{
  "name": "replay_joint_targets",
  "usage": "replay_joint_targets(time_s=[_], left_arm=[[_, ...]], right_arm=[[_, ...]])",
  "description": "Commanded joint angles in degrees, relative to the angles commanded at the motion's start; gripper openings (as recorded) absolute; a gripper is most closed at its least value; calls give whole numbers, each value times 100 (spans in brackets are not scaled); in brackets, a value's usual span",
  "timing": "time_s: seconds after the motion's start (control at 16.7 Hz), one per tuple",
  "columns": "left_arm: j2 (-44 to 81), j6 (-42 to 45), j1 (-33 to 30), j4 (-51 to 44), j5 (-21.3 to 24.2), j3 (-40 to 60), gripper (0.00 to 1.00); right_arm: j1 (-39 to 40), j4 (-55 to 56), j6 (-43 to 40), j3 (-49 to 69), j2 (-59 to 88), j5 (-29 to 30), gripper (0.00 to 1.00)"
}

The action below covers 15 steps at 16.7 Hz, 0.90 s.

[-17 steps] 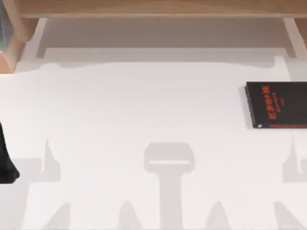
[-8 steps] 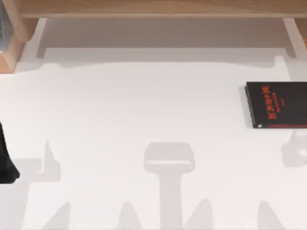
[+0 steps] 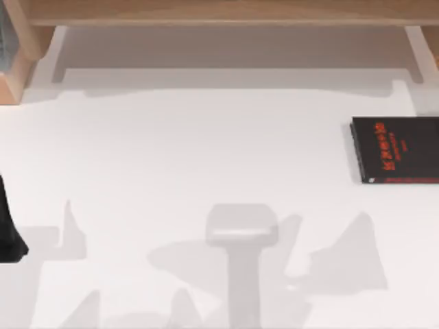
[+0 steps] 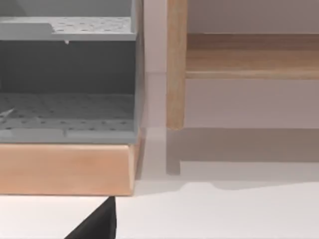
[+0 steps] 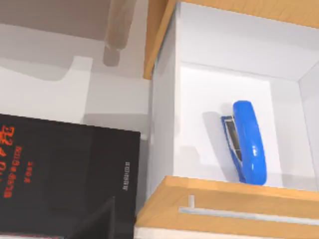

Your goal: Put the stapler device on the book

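Note:
The stapler device (image 5: 247, 142), bright blue and elongated, lies inside a white-lined wooden drawer (image 5: 214, 191) in the right wrist view. The black book (image 3: 396, 149) with red lettering lies flat at the table's right edge. In the right wrist view the book (image 5: 65, 174) sits right beside the drawer's wall. A dark part of my right gripper (image 5: 97, 224) hangs above the book's near edge, apart from the stapler device. My left arm (image 3: 8, 233) is parked at the table's left edge.
A wooden shelf (image 3: 219, 14) runs along the back of the table. At the back left stands a grey perforated rack (image 4: 67, 74) in a wooden frame. The drawer has a metal handle (image 5: 249, 214) on its front. The white tabletop (image 3: 206, 151) stretches between the arms.
Broad shadows have spread over the table's front middle and right, so the right arm has moved above it. The book and the left arm have stayed put.

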Motion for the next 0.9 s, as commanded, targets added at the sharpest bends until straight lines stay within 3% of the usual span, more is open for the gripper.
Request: replay_joint_targets(time_s=[0.54,0.9], left_arm=[[0,0,0,0,0,0,100],[0,0,0,0,0,0,100]], right_arm=[[-828,-2842,-1203,5338,5566,-117,100],[-1095,-4007,-1693,7565,7951,-160,100]])
